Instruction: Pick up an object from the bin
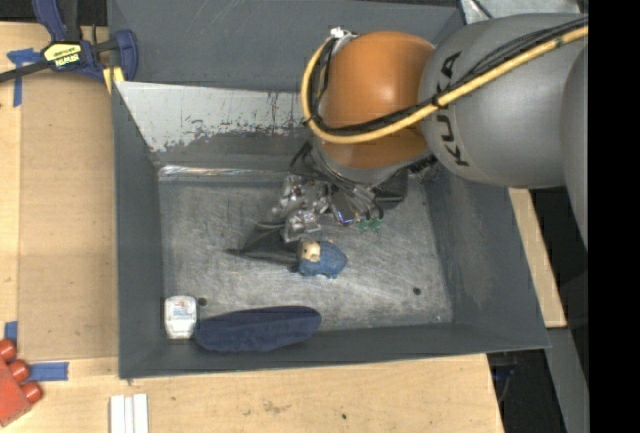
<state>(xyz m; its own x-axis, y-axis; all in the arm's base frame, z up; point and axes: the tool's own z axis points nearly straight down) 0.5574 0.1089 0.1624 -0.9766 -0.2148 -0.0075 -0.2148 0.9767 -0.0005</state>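
A small blue lump with a pale cream knob (322,259) is seen near the middle of the bin (135,251), and a flat black pointed piece (258,243) lies against it on the left, its tip stretched out leftward. Just to the far side of the pair, the gripper (305,209) is set low beneath the arm's orange cover (375,101). Whether it is open or closed cannot be told, and nothing can be confirmed as held. The danger is judged to lie in that pairing: if the two are closed on together, one may be dragged and dropped. The lump looks rounded, so it may be squeezed out sideways. The black piece looks flat to the floor, so it may be scraped along rather than lifted. A long dark blue pouch (258,329) and a small white object (180,315) are left by the near wall, well apart, and trouble from them is not expected.
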